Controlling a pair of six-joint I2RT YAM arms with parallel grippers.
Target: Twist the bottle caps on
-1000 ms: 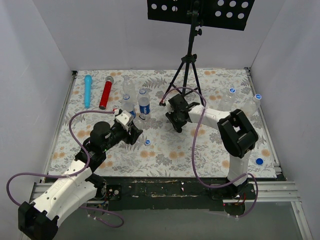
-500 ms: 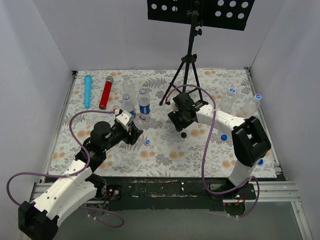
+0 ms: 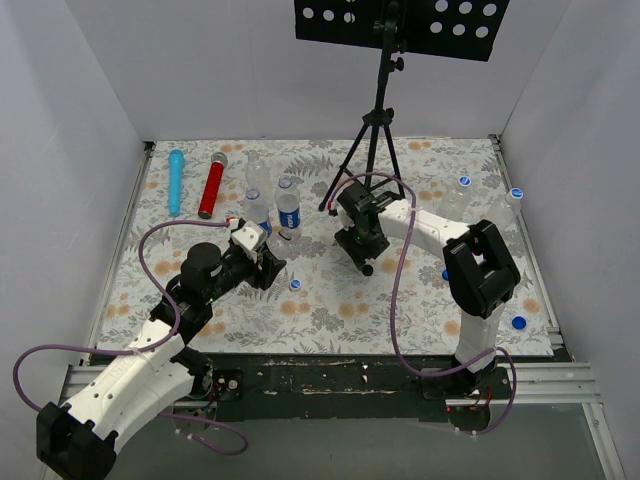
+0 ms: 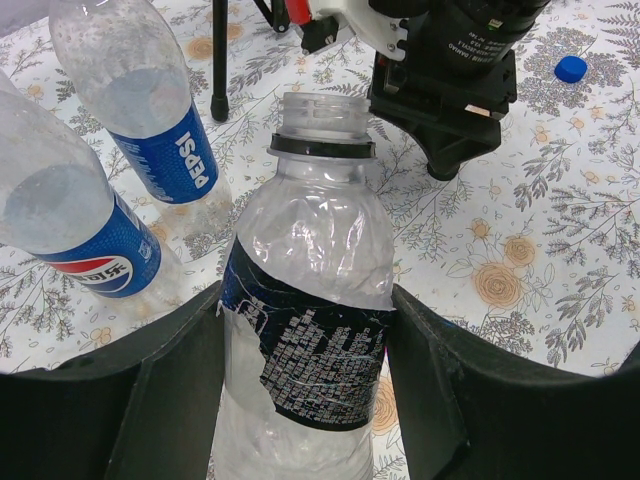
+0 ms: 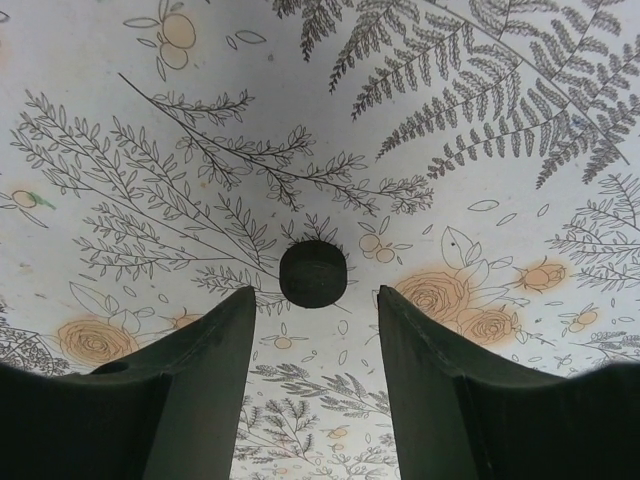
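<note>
From above, you are seeing your left gripper (image 3: 264, 266) sitting just beside the Pepsi bottles (image 3: 288, 208); from here you cannot tell how its jaws are standing. Your right gripper (image 3: 362, 262) is pointing down at the flowered cloth (image 3: 330, 310) near the foot of the tripod stand (image 3: 376, 130), and the black cap (image 3: 367, 269) is lying at its tips. A loose blue cap (image 3: 295, 284) is lying just beside the left gripper, and a far blue cap (image 3: 517, 323) is resting near the cloth's right edge.

In the left wrist view, your left gripper (image 4: 305, 300) is clamping its fingers (image 4: 170, 380) on the body of an uncapped bottle (image 4: 320, 230), whose open neck is wearing a black ring. The Pepsi bottles (image 4: 160, 150) are standing to its left.

In the right wrist view, your right gripper (image 5: 315, 295) is holding its fingers (image 5: 210, 370) apart. The black cap (image 5: 313, 273) is lying on the cloth (image 5: 480, 150) between the tips, touching neither.
</note>
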